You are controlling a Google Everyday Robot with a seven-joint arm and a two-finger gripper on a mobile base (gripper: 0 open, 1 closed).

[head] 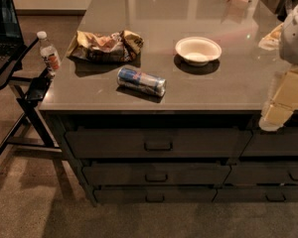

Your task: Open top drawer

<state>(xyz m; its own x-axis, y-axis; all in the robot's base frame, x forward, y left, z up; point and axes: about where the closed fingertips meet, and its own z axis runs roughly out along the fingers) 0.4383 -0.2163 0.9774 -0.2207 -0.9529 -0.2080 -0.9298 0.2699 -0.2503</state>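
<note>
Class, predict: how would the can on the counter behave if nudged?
The can lies on its side, so it would probably roll. The smooth counter likely lets it slide. The tool hangs at the counter's right edge, far from it.

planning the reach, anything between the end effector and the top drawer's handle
Nothing visible does. The end effector hangs at the front edge of the counter, far right; the handle of the top drawer lies lower left.

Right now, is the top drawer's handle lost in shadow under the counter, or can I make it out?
Camera view: the countertop shades the upper edge of the top drawer, but its handle shows as a faint outline; pale glare lies on the far surface; the gripper hangs brightly lit at the right edge, beside the counter's front.
</note>
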